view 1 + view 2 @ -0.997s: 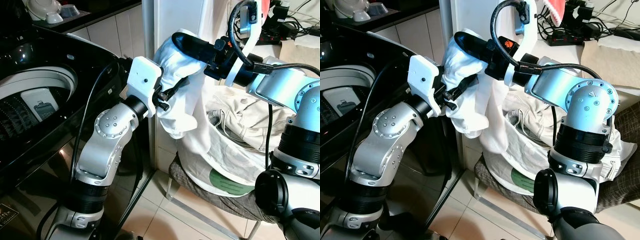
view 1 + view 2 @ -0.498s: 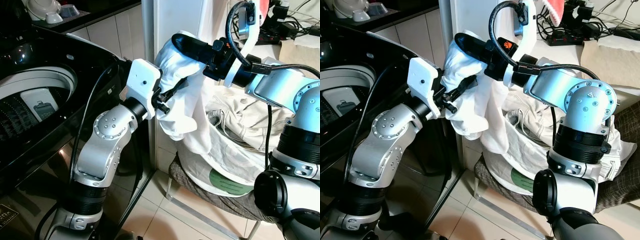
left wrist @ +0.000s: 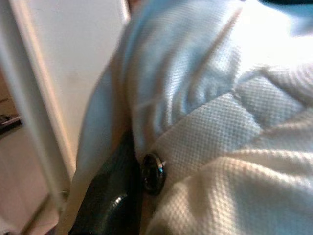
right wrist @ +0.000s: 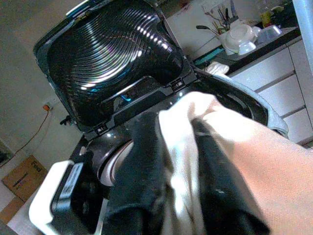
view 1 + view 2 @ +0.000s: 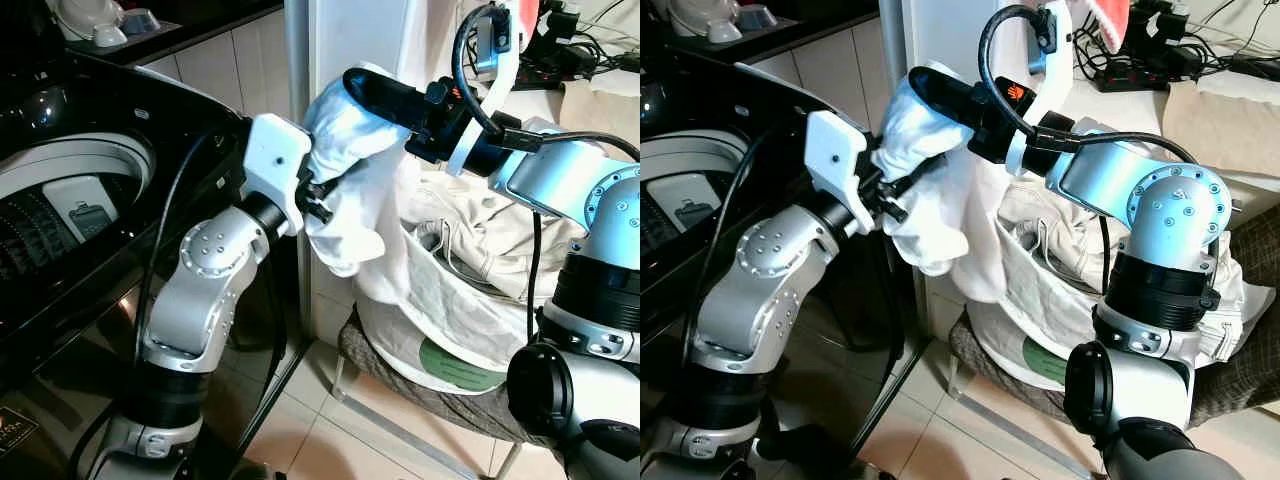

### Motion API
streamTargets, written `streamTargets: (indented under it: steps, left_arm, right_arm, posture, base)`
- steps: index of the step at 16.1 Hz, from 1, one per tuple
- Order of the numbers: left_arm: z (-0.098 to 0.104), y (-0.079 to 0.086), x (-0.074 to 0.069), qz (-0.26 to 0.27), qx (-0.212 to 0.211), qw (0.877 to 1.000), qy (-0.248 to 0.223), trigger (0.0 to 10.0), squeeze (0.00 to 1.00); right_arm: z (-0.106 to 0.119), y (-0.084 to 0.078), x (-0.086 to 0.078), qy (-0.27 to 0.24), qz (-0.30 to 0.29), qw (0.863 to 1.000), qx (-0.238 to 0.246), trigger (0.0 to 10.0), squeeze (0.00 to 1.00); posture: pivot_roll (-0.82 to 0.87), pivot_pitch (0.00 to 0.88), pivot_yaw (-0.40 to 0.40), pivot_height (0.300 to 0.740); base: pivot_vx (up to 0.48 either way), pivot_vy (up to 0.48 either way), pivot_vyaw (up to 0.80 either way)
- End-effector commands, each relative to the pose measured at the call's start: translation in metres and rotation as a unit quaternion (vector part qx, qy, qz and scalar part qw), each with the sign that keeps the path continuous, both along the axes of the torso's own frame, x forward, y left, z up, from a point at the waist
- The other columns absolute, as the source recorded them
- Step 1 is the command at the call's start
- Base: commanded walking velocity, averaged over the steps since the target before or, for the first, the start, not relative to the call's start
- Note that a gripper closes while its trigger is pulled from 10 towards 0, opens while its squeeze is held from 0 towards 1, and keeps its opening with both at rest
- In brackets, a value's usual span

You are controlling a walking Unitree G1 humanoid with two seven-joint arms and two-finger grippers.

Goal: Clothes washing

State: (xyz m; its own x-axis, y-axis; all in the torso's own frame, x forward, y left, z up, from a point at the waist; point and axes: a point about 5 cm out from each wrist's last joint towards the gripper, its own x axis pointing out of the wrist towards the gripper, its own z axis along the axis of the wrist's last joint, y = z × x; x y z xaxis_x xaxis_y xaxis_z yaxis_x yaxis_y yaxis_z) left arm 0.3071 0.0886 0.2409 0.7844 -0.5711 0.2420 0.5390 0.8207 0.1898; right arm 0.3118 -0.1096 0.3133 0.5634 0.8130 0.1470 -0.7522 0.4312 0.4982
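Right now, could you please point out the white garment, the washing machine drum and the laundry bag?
white garment (image 5: 350, 210), left eye view, hanging fold.
washing machine drum (image 5: 60, 205), left eye view, inner wall.
laundry bag (image 5: 455, 310), left eye view, front wall.

We have two silver arms (image 5: 205, 290) with round, screw-studded joint housings, black collars and black cables. White wrist blocks (image 5: 275, 160) carry long black fingers (image 4: 142, 161); an orange logo (image 5: 1012, 90) marks the right wrist.

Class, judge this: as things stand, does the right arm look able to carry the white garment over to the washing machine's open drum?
Probably yes: the right gripper holds the white garment up beside the open drum; the left arm between them may obstruct.
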Motion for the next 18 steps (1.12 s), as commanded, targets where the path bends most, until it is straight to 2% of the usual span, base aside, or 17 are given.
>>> streamTargets:
  steps: [1,4,5,6,7,8,9,10,11,12,13,14,15,16,17,18]
  left_arm:
    - [0.010,0.014,0.007,0.039,-0.005,0.999,-0.017,0.0,0.00]
    - [0.024,0.046,0.020,0.107,-0.010,0.994,-0.035,0.0,0.00]
    - [0.027,0.051,0.022,0.119,-0.007,0.992,-0.040,0.0,0.00]
    - [0.038,0.078,0.030,0.193,0.043,0.978,-0.061,0.0,0.00]
    - [0.045,0.095,0.035,0.244,0.069,0.965,-0.068,0.0,0.00]
    - [0.065,0.134,0.042,0.357,0.125,0.921,-0.095,0.0,0.00]
    - [0.077,0.154,0.044,0.411,0.148,0.893,-0.109,0.0,0.00]
    - [0.096,0.185,0.045,0.488,0.170,0.847,-0.128,0.0,0.00]
    - [0.102,0.197,0.049,0.510,0.153,0.837,-0.125,0.0,0.00]
    - [0.099,0.209,0.059,0.519,0.125,0.841,-0.094,0.0,0.00]
    - [0.067,0.209,0.075,0.509,0.158,0.846,0.005,0.0,0.00]
    - [0.048,0.210,0.079,0.507,0.166,0.843,0.060,10.0,0.00]
    - [0.008,0.205,0.083,0.483,0.159,0.847,0.157,10.0,0.71]
    - [-0.005,0.203,0.083,0.475,0.158,0.845,0.187,10.0,0.71]
    - [-0.023,0.200,0.082,0.462,0.130,0.847,0.228,10.0,1.00]
    - [-0.025,0.200,0.082,0.463,0.121,0.847,0.231,10.0,1.00]
  right_arm:
    - [0.007,0.000,-0.005,-0.021,0.007,1.000,0.017,10.0,1.00]
    - [0.007,-0.003,-0.005,-0.026,-0.002,0.999,0.020,10.0,1.00]
    - [0.008,-0.003,-0.005,-0.028,-0.004,0.999,0.020,10.0,1.00]
    - [0.009,-0.006,-0.005,-0.040,-0.024,0.999,0.008,10.0,1.00]
    - [0.009,-0.006,-0.005,-0.046,-0.024,0.999,0.002,10.0,0.04]
    - [0.010,-0.006,-0.007,-0.060,-0.016,0.998,-0.012,10.0,0.00]
    - [0.009,-0.005,-0.009,-0.066,-0.011,0.998,-0.021,10.0,0.00]
    - [0.007,0.000,-0.014,-0.073,0.003,0.997,-0.032,10.0,0.00]
    - [0.005,0.003,-0.015,-0.072,0.012,0.997,-0.033,10.0,0.00]
    - [0.001,0.008,-0.016,-0.065,0.019,0.997,-0.030,10.0,0.00]
    - [-0.008,0.015,-0.015,-0.050,0.019,0.998,-0.038,10.0,0.00]
    - [-0.012,0.018,-0.015,-0.042,0.019,0.998,-0.042,10.0,0.00]
    - [-0.021,0.023,-0.018,-0.030,0.023,0.998,-0.051,10.0,0.00]
    - [-0.024,0.025,-0.019,-0.026,0.024,0.998,-0.055,10.0,0.00]
    - [-0.030,0.027,-0.025,-0.025,0.032,0.997,-0.069,10.0,0.00]
    - [-0.032,0.027,-0.027,-0.024,0.034,0.996,-0.074,10.0,0.00]
  posture:
    - [-0.04,0.000,0.018,0.740]
    - [-0.04,0.000,0.020,0.740]
    - [-0.04,0.000,0.020,0.740]
    - [-0.04,0.000,0.020,0.740]
    - [-0.04,0.000,0.020,0.740]
    - [-0.04,0.000,0.018,0.740]
    - [-0.03,0.000,0.015,0.740]
    - [-0.02,0.000,0.005,0.740]
    - [-0.01,0.000,0.000,0.740]
    - [-0.01,0.000,-0.002,0.740]
    - [-0.01,0.000,-0.004,0.740]
    - [-0.02,0.000,0.003,0.740]
    - [-0.03,0.000,0.019,0.740]
    - [-0.03,0.000,0.021,0.740]
    - [-0.04,0.000,0.028,0.740]
    - [-0.04,0.000,0.028,0.740]
  base:
    - [0.000,0.000,0.00]
    - [0.000,0.000,0.00]
    - [0.000,0.000,0.00]
    - [0.000,0.000,0.00]
    - [0.000,0.000,0.00]
    - [0.000,0.000,0.00]
    - [0.000,0.000,0.00]
    - [0.000,0.000,0.00]
    - [0.000,0.000,0.00]
    - [0.000,0.000,0.00]
    - [0.000,0.000,0.00]
    - [0.000,0.000,0.00]
    - [0.000,0.000,0.00]
    - [0.000,0.000,0.00]
    - [0.000,0.000,0.00]
    - [0.000,0.000,0.00]
